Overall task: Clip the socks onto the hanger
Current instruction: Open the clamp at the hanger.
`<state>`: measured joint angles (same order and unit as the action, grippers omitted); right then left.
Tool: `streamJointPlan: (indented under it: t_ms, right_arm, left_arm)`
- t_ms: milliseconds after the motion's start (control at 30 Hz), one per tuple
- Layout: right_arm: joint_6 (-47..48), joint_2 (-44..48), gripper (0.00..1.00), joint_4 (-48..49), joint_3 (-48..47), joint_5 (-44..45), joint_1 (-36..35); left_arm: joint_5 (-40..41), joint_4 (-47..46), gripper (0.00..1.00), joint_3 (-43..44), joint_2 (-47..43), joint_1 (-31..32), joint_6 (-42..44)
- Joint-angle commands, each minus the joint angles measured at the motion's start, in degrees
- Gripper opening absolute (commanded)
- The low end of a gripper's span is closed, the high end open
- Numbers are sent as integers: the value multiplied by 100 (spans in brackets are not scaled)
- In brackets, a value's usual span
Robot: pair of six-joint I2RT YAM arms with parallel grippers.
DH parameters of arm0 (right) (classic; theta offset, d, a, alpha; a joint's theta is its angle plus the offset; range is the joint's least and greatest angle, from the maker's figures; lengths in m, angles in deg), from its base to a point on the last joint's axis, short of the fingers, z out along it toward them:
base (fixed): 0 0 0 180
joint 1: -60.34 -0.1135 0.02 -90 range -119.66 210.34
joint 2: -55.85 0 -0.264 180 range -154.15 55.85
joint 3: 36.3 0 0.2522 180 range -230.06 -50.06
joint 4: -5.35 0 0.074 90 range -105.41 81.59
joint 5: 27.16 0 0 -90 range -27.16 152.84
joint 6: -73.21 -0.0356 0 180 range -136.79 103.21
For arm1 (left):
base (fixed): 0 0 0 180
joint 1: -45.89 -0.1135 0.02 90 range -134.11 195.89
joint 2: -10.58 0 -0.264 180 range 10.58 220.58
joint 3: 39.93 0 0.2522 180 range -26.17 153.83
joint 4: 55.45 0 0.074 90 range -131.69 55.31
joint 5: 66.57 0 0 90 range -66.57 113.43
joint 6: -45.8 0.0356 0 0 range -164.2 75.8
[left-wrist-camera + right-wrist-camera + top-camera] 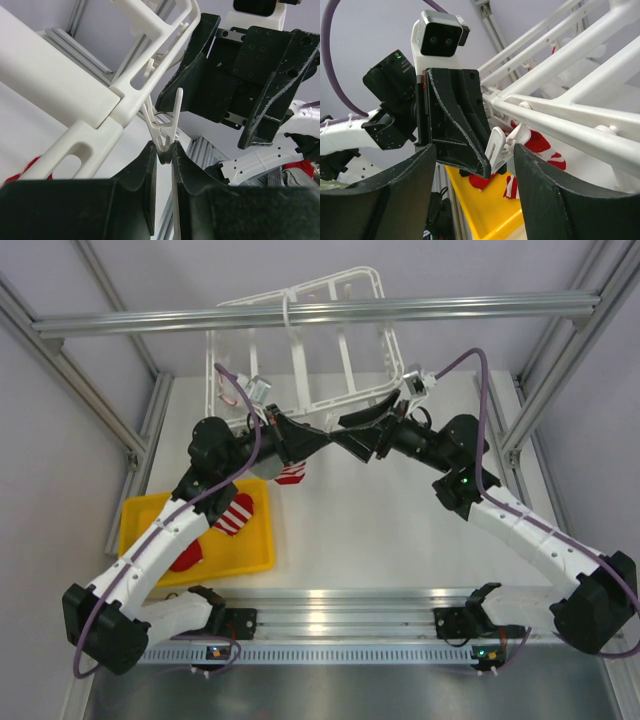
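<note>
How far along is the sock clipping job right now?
One striped sock hangs from the hanger. In hand: left gripper pinches a hanger clip, no sock in it, right gripper open beside. Left: two more socks lie in the yellow tray.

Three socks [290, 474] [235, 512] [187, 555], one hanger [352, 396], and one yellow tray [250, 552].

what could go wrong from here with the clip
The left gripper pinches the clip while the right gripper is open, so the clip may close with no sock in it. The two grippers sit very close by the hanger; backing out could knock it.
</note>
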<state>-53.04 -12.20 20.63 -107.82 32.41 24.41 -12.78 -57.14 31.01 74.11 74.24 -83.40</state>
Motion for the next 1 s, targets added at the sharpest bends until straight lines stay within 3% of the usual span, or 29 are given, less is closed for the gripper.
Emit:
streamJointPlan:
  t_ms: [0,167,300,467,500,600,667,767,800,867,900,967]
  right_arm:
    - [-102,-200,61,462,10,-121,77]
    - [-58,-244,46,594,-42,-15,76]
    - [-40,-244,23,577,-122,38,77]
    - [-5,-253,8,489,-139,169,68]
    - [4,-270,1,480,-139,170,59]
    - [-22,-261,0,463,-131,222,59]
    - [-31,-261,0,445,-131,231,50]
    - [-57,-253,0,401,-139,292,59]
    - [-58,-252,0,375,-157,319,59]
    - [-119,-261,0,305,-183,406,59]
    - [-145,-270,0,278,-209,442,59]
    - [-181,-279,0,164,-245,555,50]
  left_arm:
    - [-844,-425,0,3,-77,64,-343]
    - [-853,-372,0,-94,-148,73,-325]
    - [-897,-346,0,-164,-130,73,-343]
    - [-1081,-284,0,-173,-7,73,-334]
    - [-1073,-214,0,-164,-16,73,-299]
    - [-871,225,0,2,-33,73,16]
    - [-609,558,14,55,-68,73,149]
    - [-449,709,27,91,-182,73,404]
    - [-231,822,40,82,-296,73,552]
    - [103,946,51,64,-428,82,755]
    - [427,1042,62,47,-568,91,1017]
    - [719,1166,63,64,-683,169,1343]
